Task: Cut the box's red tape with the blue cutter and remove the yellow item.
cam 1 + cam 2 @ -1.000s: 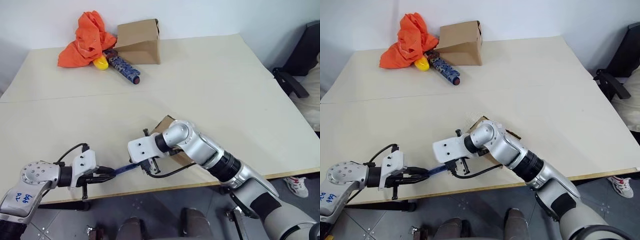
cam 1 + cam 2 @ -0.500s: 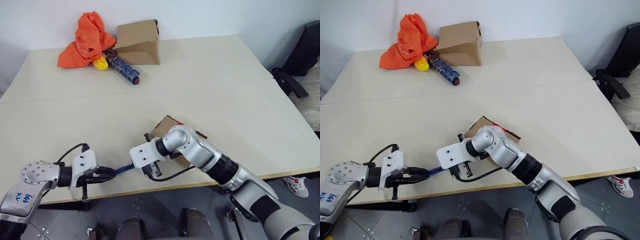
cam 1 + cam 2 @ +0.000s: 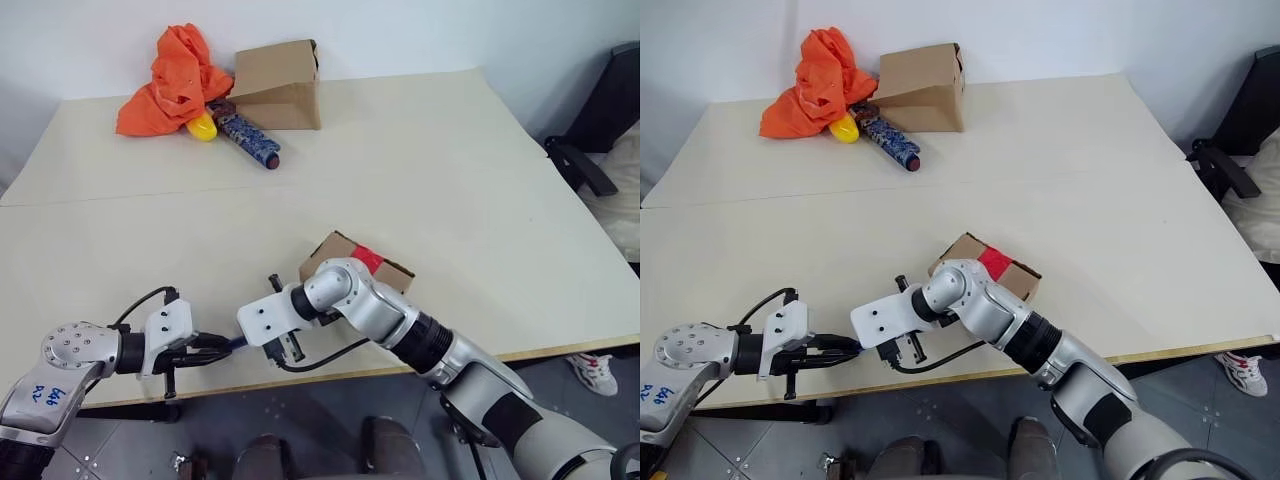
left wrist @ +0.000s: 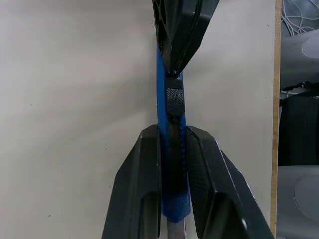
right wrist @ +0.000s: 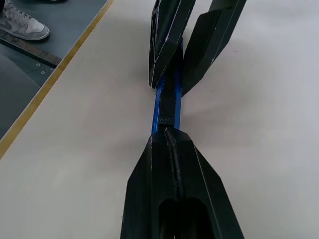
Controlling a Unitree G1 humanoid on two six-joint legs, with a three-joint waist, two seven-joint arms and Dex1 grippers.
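Holding the blue cutter (image 4: pixel 171 149) in my left gripper (image 3: pixel 215 352) near the table's (image 3: pixel 420 170) front edge; its long axis runs level from that gripper rightward toward the small box (image 3: pixel 352 262), which sits just beyond my right arm with the red tape (image 3: pixel 367 258) facing up on its top face. My right gripper (image 5: pixel 172 144) comes in from the opposite side, nose to nose with the left, fingers pressed fully together with their tips meeting the cutter's free end; the right wrist view suggests the tips rest on the slider section rather than clamp around the body, though I cannot tell for sure. Left fingers (image 4: pixel 142 179) are closed snugly on the cutter's front half, one on each flat side. My reading: the blade is already pushed out, and next my right gripper opens and moves away from the cutter. The right arm is nearer the box. Box flaps closed, tape uncut, so the yellow item is presumably inside.
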